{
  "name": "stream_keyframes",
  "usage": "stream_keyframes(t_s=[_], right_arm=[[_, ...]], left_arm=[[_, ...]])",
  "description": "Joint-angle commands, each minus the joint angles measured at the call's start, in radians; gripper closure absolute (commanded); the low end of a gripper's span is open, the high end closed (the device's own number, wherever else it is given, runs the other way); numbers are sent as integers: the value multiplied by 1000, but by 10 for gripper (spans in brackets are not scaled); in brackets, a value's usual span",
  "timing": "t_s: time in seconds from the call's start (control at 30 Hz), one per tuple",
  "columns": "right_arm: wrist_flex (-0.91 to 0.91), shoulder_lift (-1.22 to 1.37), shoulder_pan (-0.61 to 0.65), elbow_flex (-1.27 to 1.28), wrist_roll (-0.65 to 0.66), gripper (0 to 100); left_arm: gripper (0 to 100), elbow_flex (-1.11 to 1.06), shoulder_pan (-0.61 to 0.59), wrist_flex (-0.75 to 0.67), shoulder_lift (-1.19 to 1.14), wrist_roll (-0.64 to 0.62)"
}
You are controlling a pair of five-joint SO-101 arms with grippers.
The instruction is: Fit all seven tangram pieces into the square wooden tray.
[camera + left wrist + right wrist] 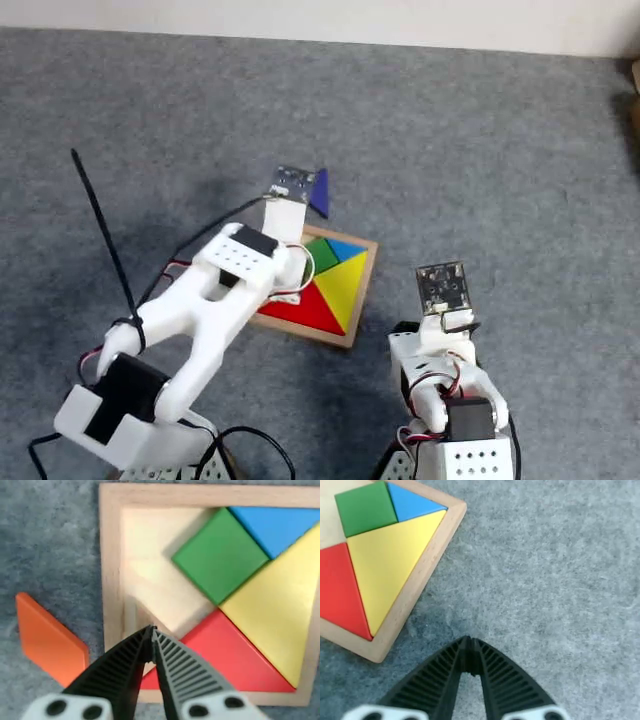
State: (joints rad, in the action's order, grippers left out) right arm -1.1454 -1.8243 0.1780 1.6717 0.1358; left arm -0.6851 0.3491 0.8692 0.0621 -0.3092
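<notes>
1. Grey felt covers the desk (480,150), and the square wooden tray (366,275) lies on it between the two arms.
2. Four pieces sit in the tray: a green square (220,555), a blue triangle (280,527), a big yellow triangle (280,615) and a big red triangle (220,650).
3. These four lie flat with edges touching, and the green square meets the blue, yellow and red pieces.
4. Part of the tray floor is bare wood, on the side away from the yellow triangle.
5. An orange parallelogram (47,640) lies on the desk just outside the tray rim (111,580).
6. A dark blue triangle (319,190) lies on the desk near the tray's far corner, outside it.
7. The left claw (152,630) hangs over the tray with its tips pressed together and nothing between them, above the bare wood at the red triangle's edge.
8. The right claw (470,641) is also closed and empty, over the desk near a corner of the tray, close to the red and yellow pieces.
</notes>
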Motion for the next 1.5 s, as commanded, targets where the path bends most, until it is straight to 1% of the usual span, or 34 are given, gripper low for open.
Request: stream_keyframes(t_s=[0.0,0.13,0.23,0.3,0.43,0.57,0.73,0.77,0.87,1.07,1.27,1.37,1.47], right_arm=[[-5,-2,-12,104,-5,994],[-5,-2,-12,104,-5,994],[-5,-2,-12,104,-5,994],[-5,-2,-12,104,-5,994],[-5,-2,-12,104,-5,994],[-5,-2,-12,104,-5,994],[-5,-2,-12,104,-5,994],[-5,-2,-12,104,-5,994],[-5,-2,-12,104,-5,994],[-5,-2,-12,104,-5,994],[-5,-2,-12,104,-5,994],[-5,-2,-12,104,-5,994],[-5,-2,-12,104,-5,994]], left_arm=[[994,38,19,9,-7,5],[994,35,10,8,-13,5],[994,48,13,-12,-68,5],[994,85,12,-20,-116,3],[994,205,13,43,-206,3],[994,283,15,43,-248,3],[994,338,70,43,-255,0],[994,340,87,43,-257,-18],[994,343,131,43,-257,-63],[994,344,183,49,-248,-66],[994,334,174,57,-174,-66],[994,341,174,123,-107,-64],[994,335,163,155,-39,-61]])
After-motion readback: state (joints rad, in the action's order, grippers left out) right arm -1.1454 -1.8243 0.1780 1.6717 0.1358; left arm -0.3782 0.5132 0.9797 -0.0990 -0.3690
